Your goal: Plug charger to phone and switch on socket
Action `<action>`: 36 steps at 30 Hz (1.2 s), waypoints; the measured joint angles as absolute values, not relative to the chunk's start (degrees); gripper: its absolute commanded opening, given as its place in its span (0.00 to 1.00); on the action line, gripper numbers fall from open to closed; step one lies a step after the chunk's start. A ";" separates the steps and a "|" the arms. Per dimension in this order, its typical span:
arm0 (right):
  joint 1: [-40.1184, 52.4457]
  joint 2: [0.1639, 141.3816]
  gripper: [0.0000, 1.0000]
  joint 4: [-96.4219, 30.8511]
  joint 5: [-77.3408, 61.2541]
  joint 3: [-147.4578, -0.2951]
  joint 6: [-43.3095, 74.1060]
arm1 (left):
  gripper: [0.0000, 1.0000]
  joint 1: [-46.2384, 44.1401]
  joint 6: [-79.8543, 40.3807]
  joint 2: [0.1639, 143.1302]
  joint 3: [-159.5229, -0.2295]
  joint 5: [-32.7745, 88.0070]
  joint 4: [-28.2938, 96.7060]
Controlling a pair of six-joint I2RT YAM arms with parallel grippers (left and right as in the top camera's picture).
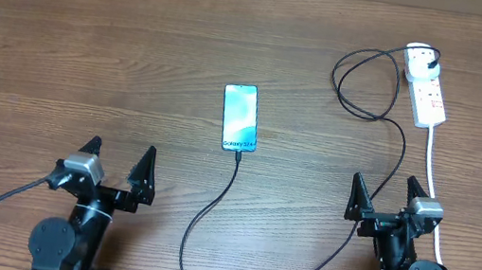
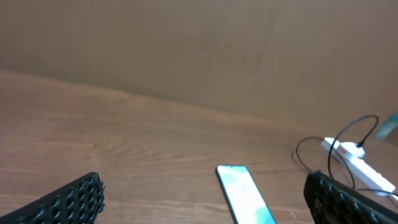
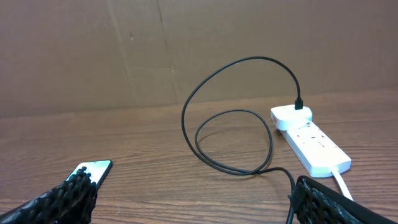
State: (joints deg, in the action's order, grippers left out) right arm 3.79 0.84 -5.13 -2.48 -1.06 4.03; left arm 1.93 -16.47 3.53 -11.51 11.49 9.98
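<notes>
The left gripper (image 1: 120, 153) and right gripper (image 1: 385, 185) gape fully wide, holding nothing (phone (image 1: 240, 118) lies well apart).

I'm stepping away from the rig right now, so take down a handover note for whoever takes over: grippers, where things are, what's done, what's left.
Left gripper: jaws open, empty, at the table's near edge.
Right gripper: jaws open, empty, at the near edge beside the white cord.
Phone: flat mid-table, screen up.
Charger: runs from the socket at far right, loops, and its tip meets the phone's near end.
Done: the tip looks plugged in, but I cannot tell if it is seated.
Left: check that plug, then switch on the socket; switch position is too small to read.
</notes>
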 measured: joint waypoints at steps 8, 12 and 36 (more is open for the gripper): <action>3.79 0.84 1.00 -5.13 -2.50 -1.06 4.03 | 1.00 1.45 -16.82 0.91 -4.05 10.04 -2.83; 3.79 0.84 1.00 -5.13 -2.50 -1.06 4.03 | 1.00 1.45 -18.13 0.91 -1.41 7.57 -6.42; 3.79 0.84 1.00 -5.13 -2.50 -1.06 4.03 | 1.00 1.48 -9.89 0.86 -0.49 -1.13 4.54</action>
State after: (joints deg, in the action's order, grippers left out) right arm 3.79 0.84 -5.13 -2.50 -1.06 4.03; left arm 1.48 -9.89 0.86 -0.49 -1.13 4.54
